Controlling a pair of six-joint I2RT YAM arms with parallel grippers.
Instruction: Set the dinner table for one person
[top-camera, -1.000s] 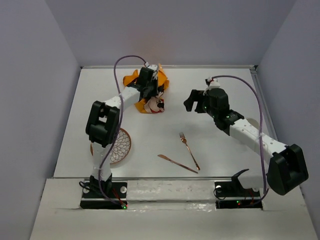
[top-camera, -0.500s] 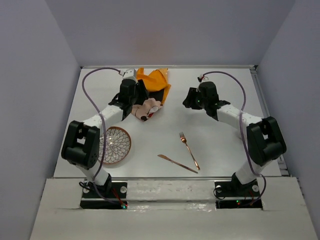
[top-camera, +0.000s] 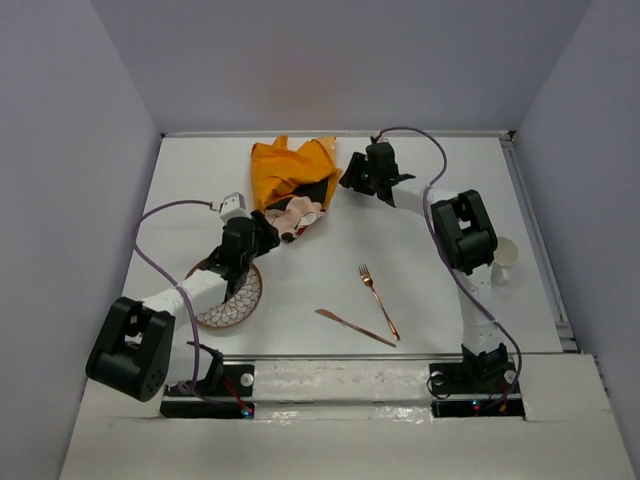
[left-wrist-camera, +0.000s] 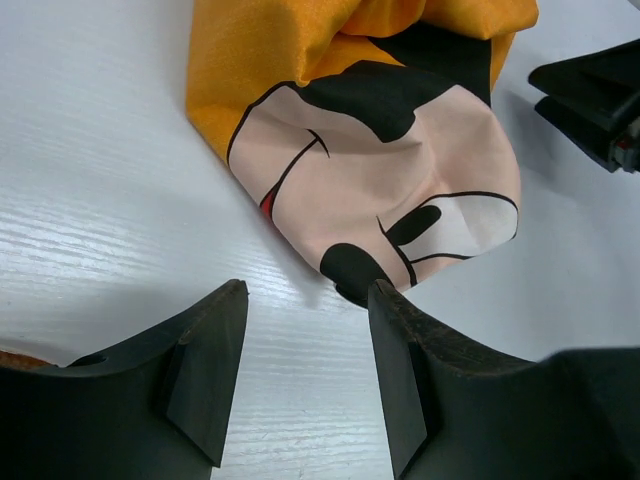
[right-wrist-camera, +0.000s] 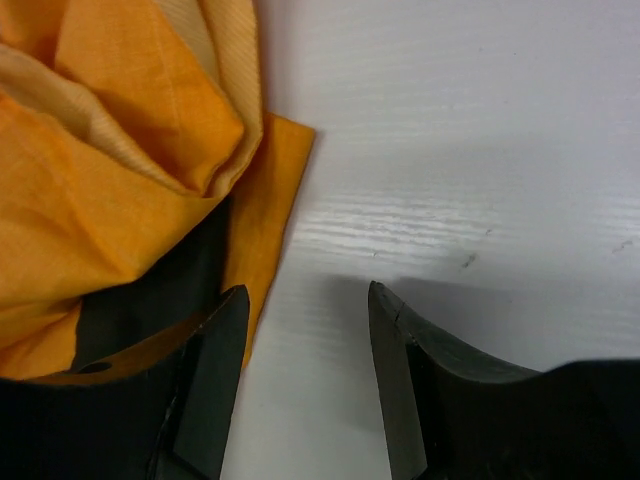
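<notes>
The counter (top-camera: 420, 290), a wide white slab with a faint wood grain, filled the work area and carried everything. I judged it rigid, fixed and smooth (nothing to pick up, only to lay things upon), so thin items would probably slide on it rather than lift cleanly.

The orange Mickey Mouse mat (top-camera: 292, 185) lay crumpled at the far middle of the counter, bunched in folds with the printed face turned toward the near side. It looked soft, limp and light. It would likely sag from any single hold, so a pinch at two separated edges or corners seemed the sensible way to draw it flat. The raised folds offered easier purchase than the edges lying flush.

The left fingers (top-camera: 266, 230) stood spread apart with nothing between them, low over bare counter, the face-printed corner just ahead of the gap. The right fingers (top-camera: 348, 180) were likewise parted and empty at the mat's right edge. In the right wrist view one finger overlapped the orange hem while the other stood over bare counter; whether it touched the cloth I could not tell.

The patterned plate (top-camera: 243, 300) sat near left, partly under the left arm. The fork (top-camera: 380, 303) and knife (top-camera: 355, 328) lay near the middle, and a pale cup (top-camera: 507, 252) stood at the right.
</notes>
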